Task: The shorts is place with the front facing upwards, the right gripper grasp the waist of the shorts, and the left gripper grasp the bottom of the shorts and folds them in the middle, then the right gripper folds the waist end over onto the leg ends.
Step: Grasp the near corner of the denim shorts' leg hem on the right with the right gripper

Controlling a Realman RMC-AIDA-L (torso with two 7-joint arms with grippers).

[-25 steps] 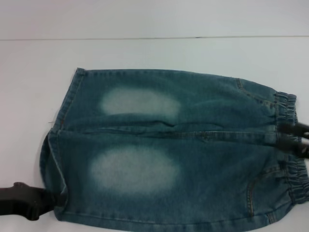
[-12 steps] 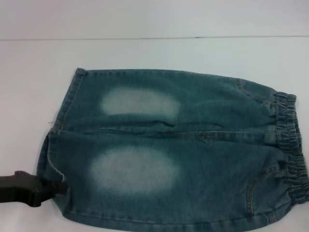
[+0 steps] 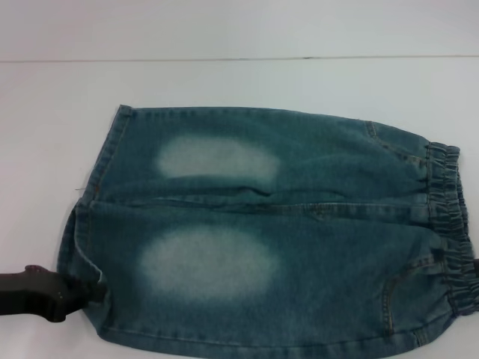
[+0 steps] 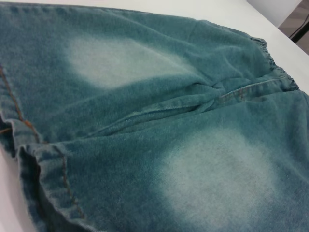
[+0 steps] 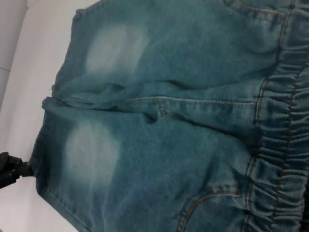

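Observation:
The shorts (image 3: 262,232) lie flat and front up on the white table, with two pale oval patches showing. The gathered waist (image 3: 449,224) is at the right and the bottom of the shorts (image 3: 84,224) at the left. My left gripper (image 3: 91,292) reaches in from the lower left, its black tip pinching the near leg's hem, which is slightly raised there. It also appears as a dark shape at the hem in the right wrist view. The right gripper is out of view; its wrist view looks closely at the waist (image 5: 285,121). The left wrist view shows the hem (image 4: 53,179) close up.
The white table (image 3: 224,82) runs bare behind and to the left of the shorts. A thin seam line (image 3: 224,59) crosses it at the back. The shorts reach the lower and right borders of the head view.
The right gripper, which was at the waistband a second ago, has withdrawn out of the head view. My left gripper has risen slightly along the near leg's hem.

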